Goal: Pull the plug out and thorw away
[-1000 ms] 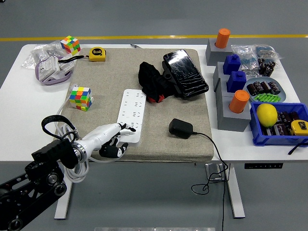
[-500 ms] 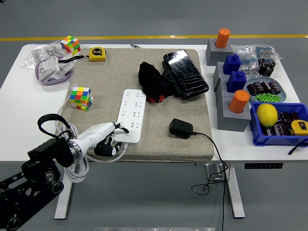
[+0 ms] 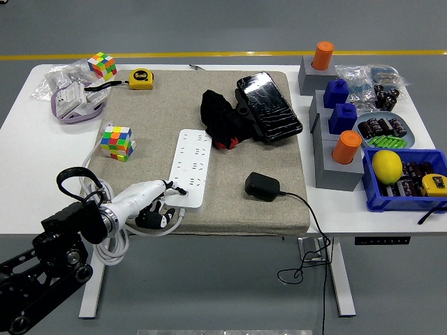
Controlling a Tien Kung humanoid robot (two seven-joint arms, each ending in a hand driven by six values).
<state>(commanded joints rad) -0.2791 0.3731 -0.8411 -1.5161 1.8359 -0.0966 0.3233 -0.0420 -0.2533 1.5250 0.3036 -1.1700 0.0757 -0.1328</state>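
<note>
A black plug adapter (image 3: 262,186) lies loose on the grey mat (image 3: 230,209), right of the white power strip (image 3: 192,166). Its black cord (image 3: 312,220) runs over the table's near edge and hangs down. None of the strip's sockets has anything plugged in. My left hand (image 3: 157,204) rests at the mat's near left corner, just by the strip's near end. Its white fingers (image 3: 150,192) point at the strip, loosely spread and holding nothing. The adapter is well to the right of this hand. My right arm does not show.
On the mat's far side are a black cloth bundle (image 3: 220,115) and a black phone-like slab (image 3: 269,106). A colour cube (image 3: 116,142) sits left of the strip. Grey blocks with blue and orange pegs (image 3: 339,132) and a blue bin with a lemon (image 3: 387,166) fill the right side.
My left hand has drawn back a little toward the left and the near edge, off the strip's end. The adapter and strip have not moved.
</note>
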